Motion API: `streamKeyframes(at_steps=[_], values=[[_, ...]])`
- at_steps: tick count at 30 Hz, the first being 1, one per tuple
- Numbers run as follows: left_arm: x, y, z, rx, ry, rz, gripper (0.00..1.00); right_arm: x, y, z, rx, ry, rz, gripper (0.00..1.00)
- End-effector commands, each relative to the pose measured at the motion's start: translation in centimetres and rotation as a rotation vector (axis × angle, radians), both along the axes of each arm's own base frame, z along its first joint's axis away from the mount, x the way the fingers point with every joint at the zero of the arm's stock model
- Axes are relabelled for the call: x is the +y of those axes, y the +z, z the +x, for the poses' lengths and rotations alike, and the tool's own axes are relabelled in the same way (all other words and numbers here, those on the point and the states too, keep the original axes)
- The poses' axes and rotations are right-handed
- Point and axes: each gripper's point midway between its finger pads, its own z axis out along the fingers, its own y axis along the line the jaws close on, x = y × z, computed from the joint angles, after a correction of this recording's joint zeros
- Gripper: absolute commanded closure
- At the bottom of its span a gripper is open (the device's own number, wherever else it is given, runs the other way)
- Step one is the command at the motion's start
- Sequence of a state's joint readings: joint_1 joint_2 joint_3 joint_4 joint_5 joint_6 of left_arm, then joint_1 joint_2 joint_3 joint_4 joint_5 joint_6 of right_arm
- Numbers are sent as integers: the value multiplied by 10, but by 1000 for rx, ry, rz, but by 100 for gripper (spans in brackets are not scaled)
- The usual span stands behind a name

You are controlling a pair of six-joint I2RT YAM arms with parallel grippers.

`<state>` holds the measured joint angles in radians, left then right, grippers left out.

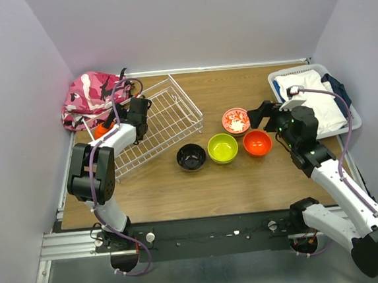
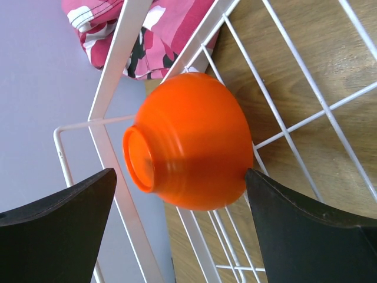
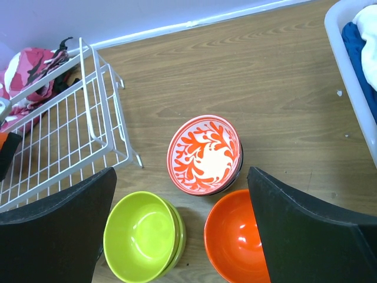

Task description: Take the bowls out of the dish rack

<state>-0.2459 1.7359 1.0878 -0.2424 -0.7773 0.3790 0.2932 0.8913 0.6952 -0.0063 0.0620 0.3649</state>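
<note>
Your left gripper (image 1: 118, 119) reaches into the dish rack (image 1: 170, 120); other bowls (image 1: 223, 148) sit outside on the table. At its wrist, the jaws spread wide to straddle the tipped orange bowl (image 2: 188, 141), not yet gripping it. Right gripper (image 3: 181, 174), open and empty, hovers above the patterned bowl (image 3: 205, 154).

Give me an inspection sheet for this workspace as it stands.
Surface: wooden table, tiny specks.
Job's things: dish rack at far left holds one orange bowl on its side; black-lined bowl, lime-green bowl, second orange bowl and red-patterned bowl sit on the table.
Clutter: pink camouflage bag at far left corner; clothes basket far right.
Grippers: left gripper, jaws open either side of the racked bowl; right gripper, jaws open above the unloaded bowls.
Cables: purple cables along both arms.
Surroundings: plain pale walls; metal rail at near edge.
</note>
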Motion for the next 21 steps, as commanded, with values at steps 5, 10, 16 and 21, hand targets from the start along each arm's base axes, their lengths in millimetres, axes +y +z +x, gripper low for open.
streamKeyframes(at_steps=[5, 10, 16, 21], values=[[2, -25, 3, 58, -19, 7, 1, -6, 5, -1, -49, -24, -9, 0], [2, -37, -3, 94, -11, -7, 1, -7, 5, -1, -52, -25, -6, 0], [0, -41, -9, 121, -5, -39, 1, -6, 4, -1, -48, -23, -4, 0], [-8, -36, -14, 130, -53, -121, 1, -5, 5, -1, -50, -20, -3, 0]])
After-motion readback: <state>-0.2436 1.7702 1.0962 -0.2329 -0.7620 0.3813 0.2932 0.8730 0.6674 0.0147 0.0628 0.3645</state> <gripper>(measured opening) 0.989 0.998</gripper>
